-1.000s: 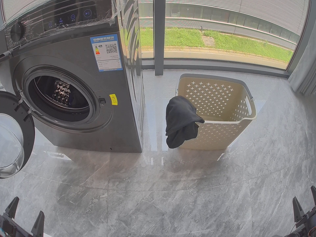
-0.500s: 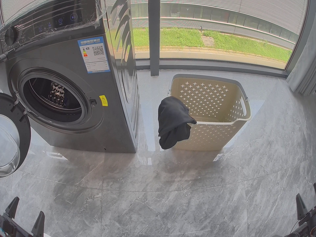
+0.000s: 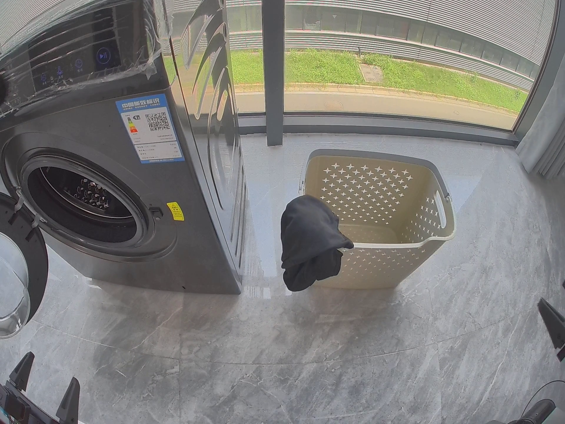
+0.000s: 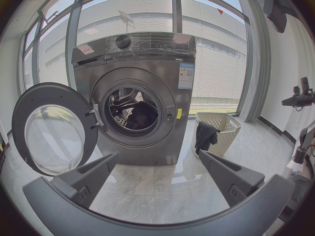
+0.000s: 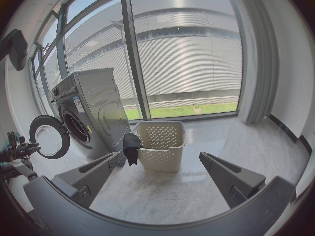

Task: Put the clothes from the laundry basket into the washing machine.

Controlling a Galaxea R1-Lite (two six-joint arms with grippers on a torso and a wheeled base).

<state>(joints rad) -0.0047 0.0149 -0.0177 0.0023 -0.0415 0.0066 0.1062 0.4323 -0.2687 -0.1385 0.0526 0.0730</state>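
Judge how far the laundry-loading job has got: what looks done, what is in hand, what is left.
Done: the washer door stands open and dark clothes lie in the drum. In hand: nothing; the left hand and right hand are both open and empty. Left: one dark garment draped over the basket rim has to go into the drum.

The left hand (image 4: 158, 154) and right hand (image 5: 159, 154) are showing dark grey wedge fingers (image 4: 229, 177) with ribbed pads (image 4: 205, 158) and round screws (image 4: 233, 191).

Grey marble floor (image 3: 329, 354), glossy. Tall window (image 3: 412, 7) behind, dark post (image 3: 272, 60); grass (image 3: 424, 80) outside, ribbed wall (image 3: 412, 30) beyond. Pale curtain (image 3: 544, 136) at right edge
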